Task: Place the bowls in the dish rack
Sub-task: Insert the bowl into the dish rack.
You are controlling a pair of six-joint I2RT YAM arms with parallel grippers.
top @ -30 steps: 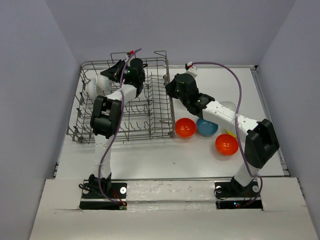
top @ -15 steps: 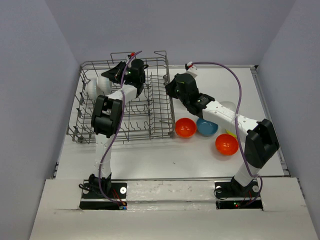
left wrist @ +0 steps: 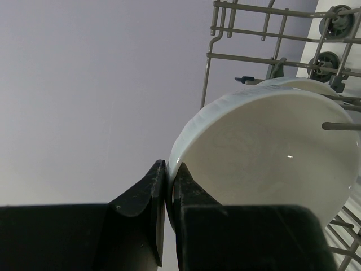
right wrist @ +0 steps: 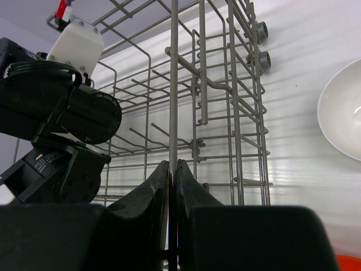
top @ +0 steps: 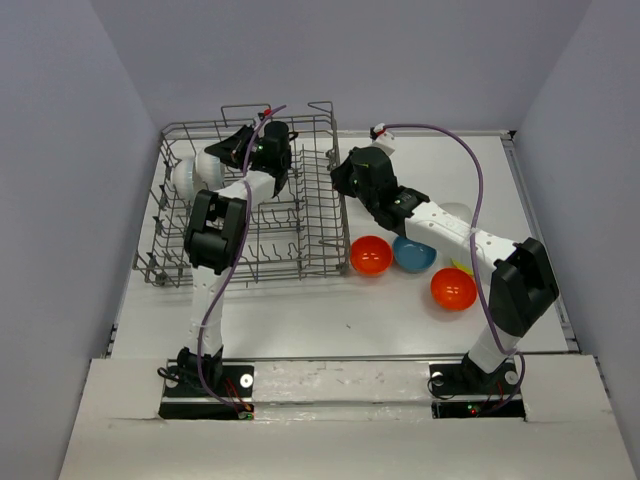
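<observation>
The grey wire dish rack [top: 300, 268] stands at the back left of the table. My left gripper [top: 213, 156] reaches into its far left corner, shut on the rim of a white bowl [top: 188, 176]. In the left wrist view that bowl [left wrist: 265, 152] stands on edge among the tines, its rim pinched between my fingertips [left wrist: 169, 176]. My right gripper [top: 338, 181] is shut on an upright wire [right wrist: 173, 101] of the rack's right wall. Two orange-red bowls [top: 371, 256] [top: 453, 289] and a blue bowl [top: 413, 254] lie right of the rack.
A white bowl [top: 457, 214] lies partly hidden behind my right forearm; it also shows in the right wrist view [right wrist: 344, 116]. A yellow-green sliver [top: 462, 267] peeks out beside the blue bowl. The rack's raised handle loops [top: 320, 106] stand at the back.
My left gripper has edged slightly down with the white bowl. The right arm and the bowls on the table have not moved.
</observation>
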